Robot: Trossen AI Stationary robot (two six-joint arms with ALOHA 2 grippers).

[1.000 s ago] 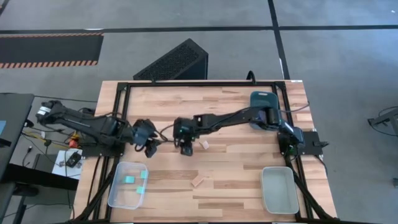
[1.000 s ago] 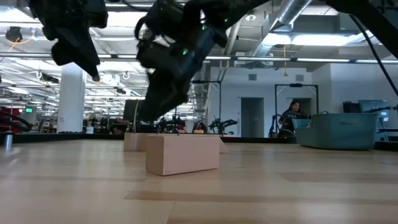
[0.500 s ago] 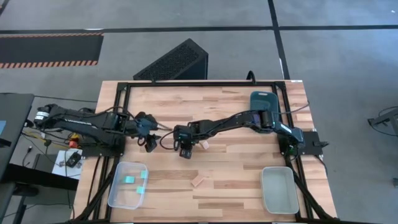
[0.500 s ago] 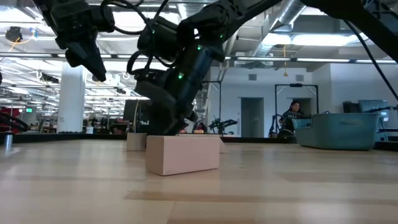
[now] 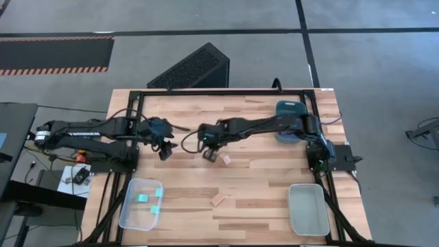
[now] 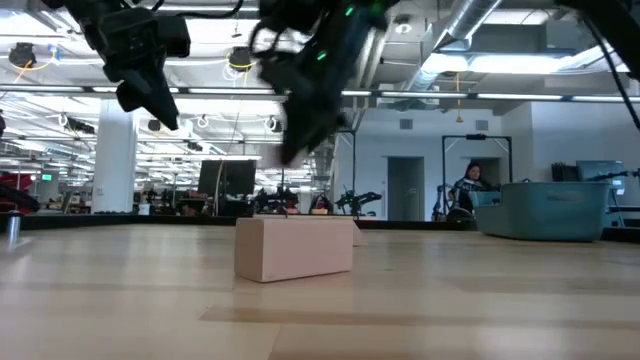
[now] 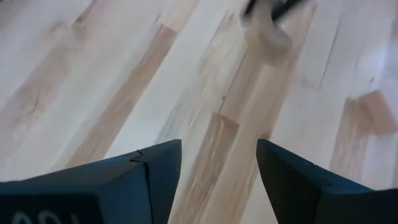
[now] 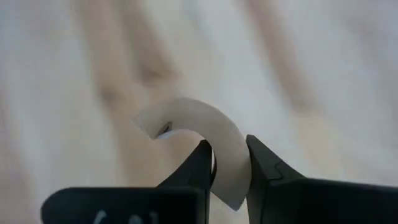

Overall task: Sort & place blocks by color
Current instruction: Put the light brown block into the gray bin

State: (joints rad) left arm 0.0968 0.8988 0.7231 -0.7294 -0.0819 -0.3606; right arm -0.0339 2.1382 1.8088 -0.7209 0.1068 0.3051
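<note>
- I have the right fingers (image 8: 229,163) pinched on a pale curved block (image 8: 205,137), lifted clear of the surface (image 5: 260,185) for carrying.
- Left fingers (image 7: 217,168) wait, open and empty.

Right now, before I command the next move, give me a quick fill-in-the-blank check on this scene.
1. The right gripper is shut on a pale curved ____ piece.
2. The left gripper hangs over bare table with its fingers ____.
3. The clear plastic tray holds small blocks coloured ____.
4. The grey tray at the table's right front contains ____ blocks.

Missing words: wood; open; teal; no
</note>
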